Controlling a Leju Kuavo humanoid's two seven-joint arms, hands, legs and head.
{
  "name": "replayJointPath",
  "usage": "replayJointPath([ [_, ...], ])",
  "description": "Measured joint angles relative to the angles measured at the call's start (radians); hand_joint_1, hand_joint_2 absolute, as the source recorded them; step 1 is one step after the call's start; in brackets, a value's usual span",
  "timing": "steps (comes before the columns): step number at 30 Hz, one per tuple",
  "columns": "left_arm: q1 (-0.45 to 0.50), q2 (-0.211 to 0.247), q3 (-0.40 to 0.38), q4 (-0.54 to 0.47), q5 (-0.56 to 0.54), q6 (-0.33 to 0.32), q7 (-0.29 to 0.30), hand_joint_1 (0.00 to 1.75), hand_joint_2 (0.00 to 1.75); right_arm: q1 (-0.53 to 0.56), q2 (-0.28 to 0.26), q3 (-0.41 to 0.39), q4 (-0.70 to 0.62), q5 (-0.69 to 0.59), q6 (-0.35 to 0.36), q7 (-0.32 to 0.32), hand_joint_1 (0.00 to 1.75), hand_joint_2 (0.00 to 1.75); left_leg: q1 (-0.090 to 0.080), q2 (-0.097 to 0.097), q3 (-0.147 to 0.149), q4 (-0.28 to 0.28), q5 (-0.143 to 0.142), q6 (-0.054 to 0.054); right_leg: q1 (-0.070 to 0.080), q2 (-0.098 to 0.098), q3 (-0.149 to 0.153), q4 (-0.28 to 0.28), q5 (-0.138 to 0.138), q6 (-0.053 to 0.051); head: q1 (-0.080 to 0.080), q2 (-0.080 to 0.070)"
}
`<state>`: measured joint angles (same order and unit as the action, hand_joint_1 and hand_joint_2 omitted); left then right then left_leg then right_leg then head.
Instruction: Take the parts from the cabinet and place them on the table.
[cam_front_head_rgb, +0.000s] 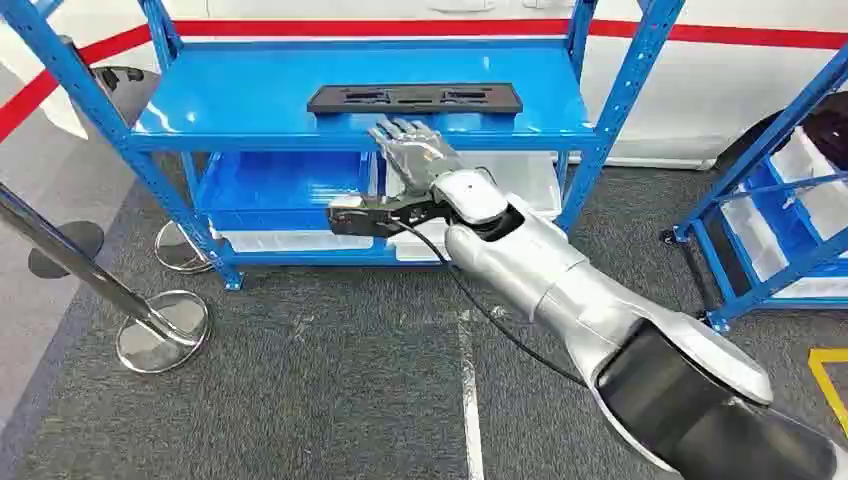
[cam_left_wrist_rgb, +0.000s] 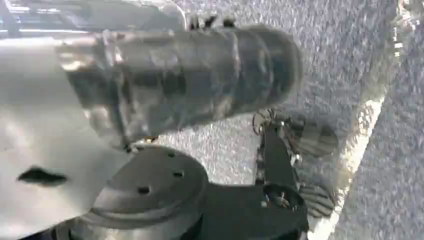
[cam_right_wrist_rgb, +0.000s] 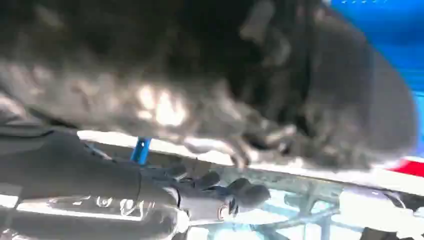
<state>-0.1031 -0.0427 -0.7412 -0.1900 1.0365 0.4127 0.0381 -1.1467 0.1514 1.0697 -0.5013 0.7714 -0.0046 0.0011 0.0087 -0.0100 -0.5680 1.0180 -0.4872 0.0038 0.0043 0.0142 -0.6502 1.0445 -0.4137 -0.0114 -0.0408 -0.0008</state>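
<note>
A flat black part (cam_front_head_rgb: 414, 98), long and rectangular with moulded recesses along its top, lies on the top shelf (cam_front_head_rgb: 250, 100) of the blue cabinet, near the front edge. The right robot hand (cam_front_head_rgb: 405, 145) reaches to the shelf's front edge just below the part, fingers spread and holding nothing. The left robot hand (cam_left_wrist_rgb: 295, 150) hangs over grey floor; its grasp cannot be told.

Right wrist view blurred: right hand (cam_right_wrist_rgb: 215, 195) smeared, a dark mass above it unidentifiable. Left wrist view also motion-blurred; left hand (cam_left_wrist_rgb: 180, 80) a grey smear, grip state unclear. Head view: right fingertips (cam_front_head_rgb: 390, 128) overlap the part's (cam_front_head_rgb: 415, 98) near edge, contact unclear. Second rack (cam_front_head_rgb: 790, 200) cut off at right edge.
</note>
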Motion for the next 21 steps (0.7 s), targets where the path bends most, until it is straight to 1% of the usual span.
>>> replayJointPath([
  [1, -0.004, 0.0, 0.0, 0.0, -0.001, 0.0, 0.0, 0.0, 0.0, -0.001, 0.0, 0.0, 0.0, 0.005, 0.0, 0.0, 0.0, 0.0, -0.001, 0.001, 0.004, 0.001, -0.002, -0.004, -0.002, 0.001, 0.002, -0.006, 0.0, -0.002, -0.001, 0.0],
  [2, -0.001, 0.002, 0.0, 0.0, -0.002, -0.001, 0.0, 0.0, 0.0, -0.003, 0.0, 0.0, -0.002, 0.01, 0.0, -0.003, 0.0, 0.0, -0.004, 0.001, 0.006, -0.005, -0.012, -0.009, -0.015, 0.001, 0.015, -0.015, -0.001, -0.009, 0.0, 0.0],
  [3, 0.001, 0.002, 0.0, 0.0, -0.002, -0.001, 0.0, 0.0, 0.0, -0.004, 0.001, 0.0, -0.003, 0.015, -0.001, -0.005, 0.0, 0.0, -0.003, 0.004, 0.004, 0.022, -0.024, -0.016, -0.017, 0.0, 0.025, -0.02, -0.004, -0.012, -0.005, 0.0],
  [4, 0.001, 0.001, 0.0, 0.0, -0.003, -0.003, 0.001, 0.0, 0.0, -0.006, 0.001, 0.0, -0.003, 0.018, -0.001, -0.007, 0.0, 0.0, 0.002, 0.005, -0.03, 0.083, -0.052, -0.021, -0.017, -0.001, 0.031, -0.023, -0.007, -0.016, -0.012, 0.0],
  [5, -0.001, 0.001, 0.0, 0.0, -0.003, -0.003, 0.003, 0.0, 0.0, -0.007, 0.001, 0.0, -0.003, 0.024, -0.001, -0.014, 0.0, 0.0, 0.006, 0.005, -0.082, 0.171, -0.084, -0.025, -0.016, -0.002, 0.035, -0.023, -0.011, -0.019, -0.015, 0.0],
  [6, -0.001, 0.001, 0.0, 0.0, -0.003, -0.004, 0.003, 0.0, 0.0, -0.004, 0.001, 0.0, -0.003, 0.028, -0.001, -0.019, 0.0, 0.0, 0.007, 0.005, -0.128, 0.244, -0.103, -0.028, -0.015, -0.002, 0.038, -0.022, -0.015, -0.019, -0.016, 0.0],
  [7, 0.0, 0.001, 0.0, 0.0, -0.004, -0.006, 0.003, 0.0, 0.0, 0.001, 0.0, 0.001, -0.003, 0.033, -0.001, -0.026, 0.0, 0.0, 0.006, 0.005, -0.165, 0.291, -0.097, -0.03, -0.015, -0.002, 0.044, -0.021, -0.021, -0.019, -0.015, 0.0],
  [8, 0.001, 0.001, 0.0, 0.0, -0.004, -0.006, 0.004, 0.0, 0.0, 0.003, 0.001, 0.001, -0.003, 0.036, -0.001, -0.029, 0.0, 0.0, 0.006, 0.005, -0.171, 0.284, -0.071, -0.031, -0.015, -0.002, 0.049, -0.021, -0.026, -0.019, -0.015, 0.0],
  [9, 0.003, 0.002, 0.0, 0.0, -0.004, -0.006, 0.004, 0.0, 0.0, 0.004, 0.001, 0.001, -0.003, 0.037, -0.001, -0.034, 0.0, 0.0, 0.006, 0.005, -0.158, 0.23, -0.019, -0.031, -0.015, 0.0, 0.057, -0.018, -0.032, -0.018, -0.016, 0.0],
  [11, 0.003, 0.003, 0.0, 0.0, -0.004, -0.006, 0.004, 0.0, 0.0, 0.001, 0.001, 0.001, -0.003, 0.038, -0.001, -0.034, 0.0, 0.0, 0.006, 0.005, -0.096, 0.065, 0.093, -0.023, -0.015, 0.002, 0.076, -0.018, -0.046, -0.014, -0.016, 0.0],
  [12, 0.003, 0.003, 0.0, 0.0, -0.004, -0.006, 0.004, 0.0, 0.0, -0.001, 0.0, 0.001, -0.003, 0.038, -0.001, -0.034, 0.0, 0.0, 0.005, 0.005, -0.083, 0.04, 0.085, -0.018, -0.015, 0.002, 0.079, -0.023, -0.051, -0.01, -0.013, 0.0],
  [13, 0.003, 0.003, 0.0, 0.0, -0.004, -0.006, 0.004, 0.0, 0.0, -0.004, 0.0, 0.001, -0.003, 0.038, -0.001, -0.034, 0.0, 0.0, -0.005, 0.004, -0.072, 0.021, 0.088, -0.013, -0.009, 0.003, 0.076, -0.019, -0.052, -0.005, -0.015, 0.0],
  [14, -0.001, 0.003, 0.0, 0.0, -0.004, -0.007, 0.004, 0.0, 0.0, -0.004, 0.0, 0.002, -0.003, 0.039, -0.001, -0.034, 0.0, 0.0, -0.006, 0.004, -0.063, 0.006, 0.068, -0.005, -0.01, 0.003, 0.071, -0.019, -0.051, -0.001, -0.015, 0.0],
  [15, -0.003, 0.003, 0.0, 0.0, -0.004, -0.007, 0.004, 0.0, 0.0, -0.002, -0.001, 0.002, -0.003, 0.038, -0.001, -0.034, 0.0, 0.0, -0.006, 0.003, -0.065, 0.006, 0.064, -0.001, -0.01, 0.002, 0.07, -0.023, -0.051, 0.003, -0.014, 0.0],
  [16, -0.003, 0.003, 0.0, 0.0, -0.004, -0.007, 0.004, 0.0, 0.0, -0.001, -0.001, 0.002, -0.003, 0.038, -0.001, -0.034, 0.0, 0.0, -0.005, 0.003, -0.062, -0.003, 0.063, 0.003, -0.01, 0.001, 0.075, -0.026, -0.053, 0.009, -0.013, 0.0],
  [17, 0.0, 0.002, 0.0, 0.0, -0.005, -0.007, 0.004, 0.0, 0.0, -0.001, -0.001, 0.002, -0.003, 0.038, -0.001, -0.034, 0.0, 0.0, 0.008, 0.004, -0.049, -0.015, 0.065, 0.008, -0.009, -0.003, 0.07, -0.021, -0.064, 0.016, -0.013, 0.0],
  [18, 0.004, 0.002, 0.0, 0.0, -0.005, -0.007, 0.005, 0.0, 0.0, -0.004, -0.001, 0.002, -0.003, 0.038, -0.002, -0.034, 0.0, 0.0, 0.005, 0.004, -0.039, -0.019, 0.062, 0.014, -0.009, -0.006, 0.065, 0.007, -0.074, 0.019, -0.008, 0.0],
  [19, 0.004, 0.001, 0.0, 0.0, -0.005, -0.007, 0.005, 0.0, 0.0, -0.006, -0.001, 0.002, -0.003, 0.038, -0.002, -0.034, 0.0, 0.0, 0.005, 0.006, -0.036, -0.019, 0.058, 0.021, -0.009, -0.006, 0.033, 0.068, -0.101, 0.02, -0.005, 0.0],
  [21, 0.001, 0.003, 0.0, 0.0, -0.005, -0.007, 0.005, 0.0, 0.0, -0.001, -0.003, 0.002, -0.003, 0.038, -0.001, -0.034, 0.0, 0.0, 0.003, 0.005, -0.03, -0.017, 0.05, 0.029, -0.011, -0.007, -0.067, 0.241, -0.162, 0.023, -0.006, 0.0],
])
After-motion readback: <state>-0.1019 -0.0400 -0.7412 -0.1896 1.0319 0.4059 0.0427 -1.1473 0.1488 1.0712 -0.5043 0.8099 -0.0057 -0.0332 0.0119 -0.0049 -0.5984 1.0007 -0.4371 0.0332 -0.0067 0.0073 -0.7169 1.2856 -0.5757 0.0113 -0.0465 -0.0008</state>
